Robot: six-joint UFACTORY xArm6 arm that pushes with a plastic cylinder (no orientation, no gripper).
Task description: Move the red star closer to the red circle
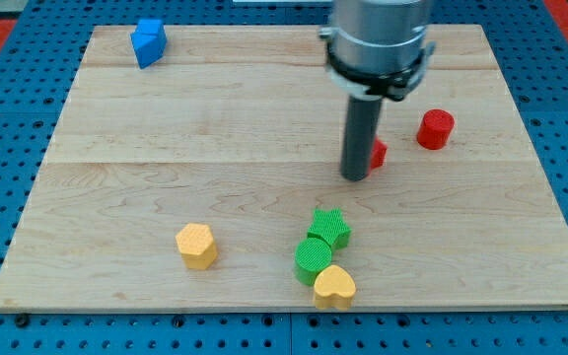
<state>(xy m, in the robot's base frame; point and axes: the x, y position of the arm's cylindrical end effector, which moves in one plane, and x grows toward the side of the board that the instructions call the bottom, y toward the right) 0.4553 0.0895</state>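
Note:
The red circle (435, 129) stands at the view's right on the wooden board. The red star (378, 154) lies to its left and is mostly hidden behind my rod; only a small red part shows. My tip (355, 177) rests on the board right against the star's left side, touching or nearly touching it. The star and the circle are apart by a short gap.
A blue block (148, 42) sits at the view's top left. A yellow hexagon-like block (196, 246) lies at the bottom, left of centre. A green star (329, 229), a green circle (314, 260) and a yellow heart (334, 287) cluster at the bottom centre.

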